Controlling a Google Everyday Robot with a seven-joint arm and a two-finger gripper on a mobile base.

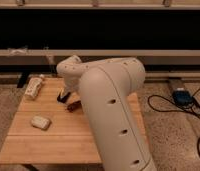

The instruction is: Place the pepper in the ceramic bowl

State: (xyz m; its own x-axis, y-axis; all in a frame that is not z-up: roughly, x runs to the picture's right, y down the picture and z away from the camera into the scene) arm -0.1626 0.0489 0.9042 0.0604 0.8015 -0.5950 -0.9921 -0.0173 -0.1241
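Currently the white arm (113, 100) fills the middle of the camera view, its thick lower link rising from the bottom edge and bending over the wooden table (58, 145). Gripper (63, 96): dark, low over the rear-centre of the tabletop, clearly above the surface, below the rounded wrist housing. Whether it is apart or closed cannot be told from here; it shows only as a dark shape. Pepper (73, 105): small reddish-brown piece lying on the wood just beside the gripper, on the side toward the arm and slightly nearer the camera, its far end hidden by the arm. The two are not in contact. Other items on the table: a pale bottle-like container (33, 88) lying on its side near the back left corner, well apart from the gripper; a small pale rounded object (40, 122) nearer the front left. Off the table, on the speckled floor (178, 135) at right: a blue device (182, 95) with dark cable (160, 106) looping around it.
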